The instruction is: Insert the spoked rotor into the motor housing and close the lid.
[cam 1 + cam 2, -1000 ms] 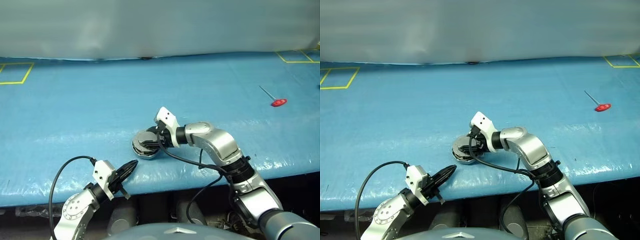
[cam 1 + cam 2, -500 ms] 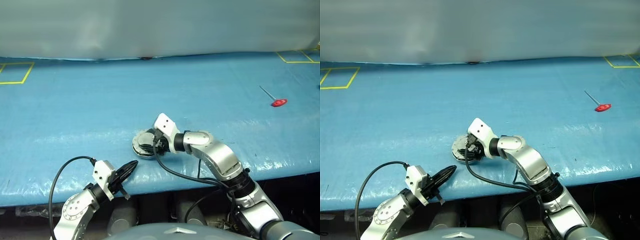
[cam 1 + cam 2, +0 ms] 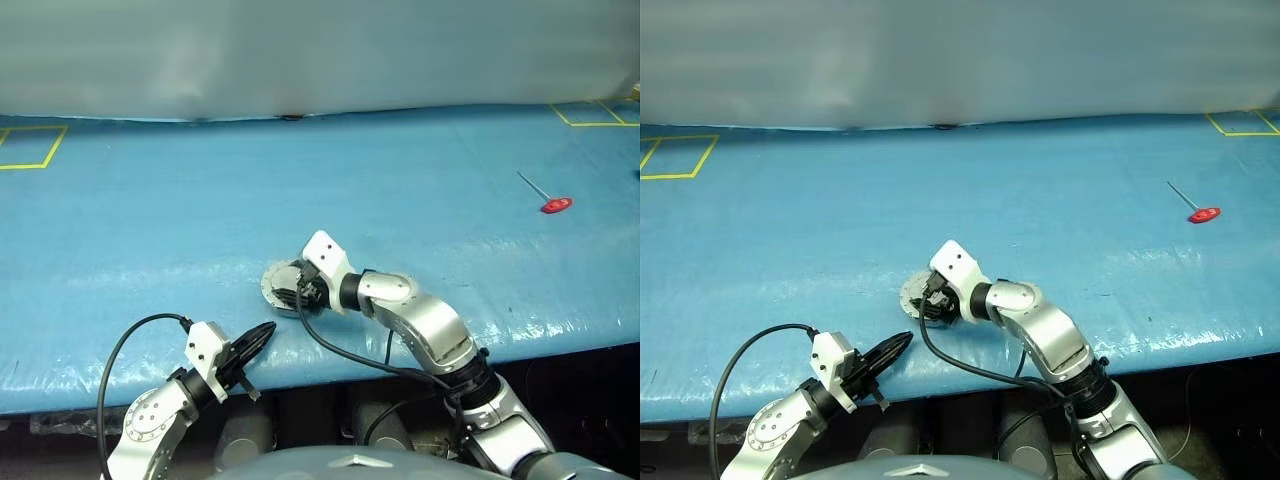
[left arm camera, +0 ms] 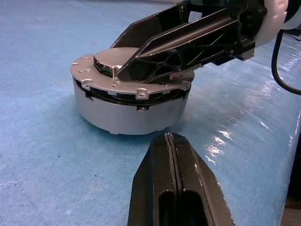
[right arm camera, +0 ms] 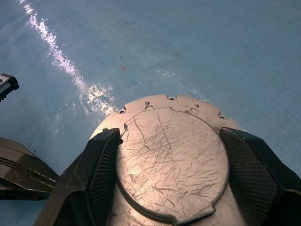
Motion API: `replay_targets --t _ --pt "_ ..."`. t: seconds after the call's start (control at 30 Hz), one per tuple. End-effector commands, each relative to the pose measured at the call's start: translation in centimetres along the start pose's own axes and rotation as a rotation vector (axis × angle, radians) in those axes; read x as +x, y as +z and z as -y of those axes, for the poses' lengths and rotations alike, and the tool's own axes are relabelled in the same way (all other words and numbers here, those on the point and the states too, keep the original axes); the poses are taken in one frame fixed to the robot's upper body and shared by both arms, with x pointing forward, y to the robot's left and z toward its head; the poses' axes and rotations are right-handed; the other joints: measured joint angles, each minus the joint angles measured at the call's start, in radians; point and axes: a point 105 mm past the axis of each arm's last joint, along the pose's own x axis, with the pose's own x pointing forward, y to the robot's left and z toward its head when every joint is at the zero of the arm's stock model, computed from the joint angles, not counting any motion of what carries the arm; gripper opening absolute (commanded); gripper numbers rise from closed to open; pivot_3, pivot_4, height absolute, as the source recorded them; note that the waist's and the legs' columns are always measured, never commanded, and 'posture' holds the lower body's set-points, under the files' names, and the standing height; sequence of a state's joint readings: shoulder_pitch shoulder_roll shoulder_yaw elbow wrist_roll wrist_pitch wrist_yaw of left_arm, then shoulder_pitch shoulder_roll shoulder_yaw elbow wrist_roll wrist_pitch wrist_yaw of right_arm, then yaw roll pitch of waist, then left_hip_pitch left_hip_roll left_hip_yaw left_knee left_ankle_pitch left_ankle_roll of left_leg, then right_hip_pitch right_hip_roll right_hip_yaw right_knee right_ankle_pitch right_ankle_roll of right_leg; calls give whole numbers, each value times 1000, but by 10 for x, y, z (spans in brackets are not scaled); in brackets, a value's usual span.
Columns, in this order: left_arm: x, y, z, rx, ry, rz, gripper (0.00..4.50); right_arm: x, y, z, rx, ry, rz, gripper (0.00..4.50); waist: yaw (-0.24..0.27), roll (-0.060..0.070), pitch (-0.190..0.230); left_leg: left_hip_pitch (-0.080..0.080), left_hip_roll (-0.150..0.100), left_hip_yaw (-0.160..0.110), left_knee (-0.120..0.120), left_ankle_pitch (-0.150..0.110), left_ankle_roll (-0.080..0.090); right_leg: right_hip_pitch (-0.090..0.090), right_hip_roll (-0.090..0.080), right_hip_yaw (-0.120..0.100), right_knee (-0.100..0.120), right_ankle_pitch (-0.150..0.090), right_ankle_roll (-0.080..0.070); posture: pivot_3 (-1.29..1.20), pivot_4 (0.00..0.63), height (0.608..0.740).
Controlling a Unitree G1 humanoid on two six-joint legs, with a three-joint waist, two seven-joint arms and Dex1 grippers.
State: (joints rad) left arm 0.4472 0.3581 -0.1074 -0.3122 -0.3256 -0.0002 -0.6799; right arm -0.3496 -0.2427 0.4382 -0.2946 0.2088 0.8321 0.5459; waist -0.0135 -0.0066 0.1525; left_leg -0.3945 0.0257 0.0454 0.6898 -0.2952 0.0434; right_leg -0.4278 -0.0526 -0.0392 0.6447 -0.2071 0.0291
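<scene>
The grey motor housing (image 4: 127,115) stands on the blue table near its front edge. The lid (image 5: 171,155) lies on top of it, plain scratched face up, with a thin dark gap showing under its flange. My right gripper (image 3: 296,290) reaches in from the right, and its fingers (image 5: 101,165) clamp the lid's raised centre from both sides. My left gripper (image 3: 262,335) hovers shut and empty at the table's front edge, just short of the housing and pointing at it. The spoked rotor is hidden.
A red-handled tool (image 3: 555,204) lies far off at the right. Yellow tape squares (image 3: 30,145) mark the back corners of the blue table. The table's front edge (image 3: 400,350) runs close in front of the housing, under my right forearm.
My right forearm has sunk and swung leftward, its gripper staying on the lid. The lid now lies flatter on the housing. The left gripper has not moved.
</scene>
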Motion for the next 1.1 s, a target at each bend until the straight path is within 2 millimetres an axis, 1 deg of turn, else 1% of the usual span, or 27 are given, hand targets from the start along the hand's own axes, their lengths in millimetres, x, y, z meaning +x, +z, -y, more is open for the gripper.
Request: replay_targets --t 0.03,0.1,0.4,0.67,0.9,1.1 --pt "1 9 5 15 -29 30 0 0 -13 -8 -30 28 -32 3051 0 0 -1 0 0 0 0 0 0 0 0 0 0 0 0 0 150 740" --pt "1 9 5 15 -31 30 0 0 -19 -7 -40 30 -53 3051 1 0 -2 0 0 0 0 0 0 0 0 0 0 0 0 0 150 740" --pt "1 8 4 14 -32 28 0 2 -32 -5 -41 25 -72 3051 2 -1 -8 1 0 0 0 0 0 1 0 0 0 -2 -3 0 150 740" --pt "0 8 5 9 -30 27 0 4 -34 -6 -28 16 -73 3051 2 -1 -11 2 0 0 0 0 0 1 0 0 0 -2 -3 0 150 740" --pt "0 7 6 6 -32 27 0 4 -39 -4 -73 13 -102 3051 1 -1 -11 2 0 0 0 0 0 1 0 0 0 -2 -3 0 150 740" --pt "1 7 6 2 -36 26 0 6 -40 -3 -46 -3 -114 3051 1 -1 -12 3 0 0 0 0 0 1 0 0 0 -2 -3 0 150 740"
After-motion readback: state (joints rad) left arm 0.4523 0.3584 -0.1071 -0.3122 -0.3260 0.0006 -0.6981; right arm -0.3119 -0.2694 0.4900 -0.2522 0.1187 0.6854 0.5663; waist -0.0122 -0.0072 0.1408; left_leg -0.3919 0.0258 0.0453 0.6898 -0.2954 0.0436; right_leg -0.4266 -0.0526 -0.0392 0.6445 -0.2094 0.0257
